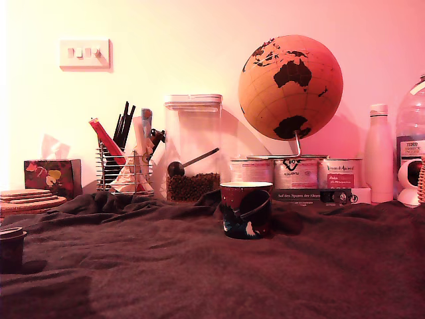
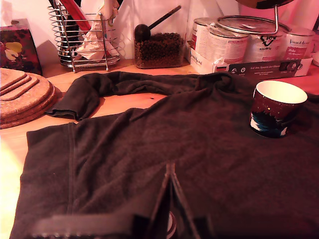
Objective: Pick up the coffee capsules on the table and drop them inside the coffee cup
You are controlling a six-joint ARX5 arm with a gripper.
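In the exterior view we see the coffee cup (image 1: 246, 210) upright mid-table and a capsule (image 1: 11, 249) at the far left edge. In the wrist view, our hand (image 2: 170, 219) is blurred; it is closed without the capsule, so grip that before centering over the cup's rim.

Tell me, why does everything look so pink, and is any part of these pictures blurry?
In the exterior view a warm pink cast tints the wall, and the globe throws a soft shadow behind it; the coffee cup looks fairly sharp. In the wrist view the same tint holds, the cup's rim is bright, and the pincer at the near edge is dark and blurred.
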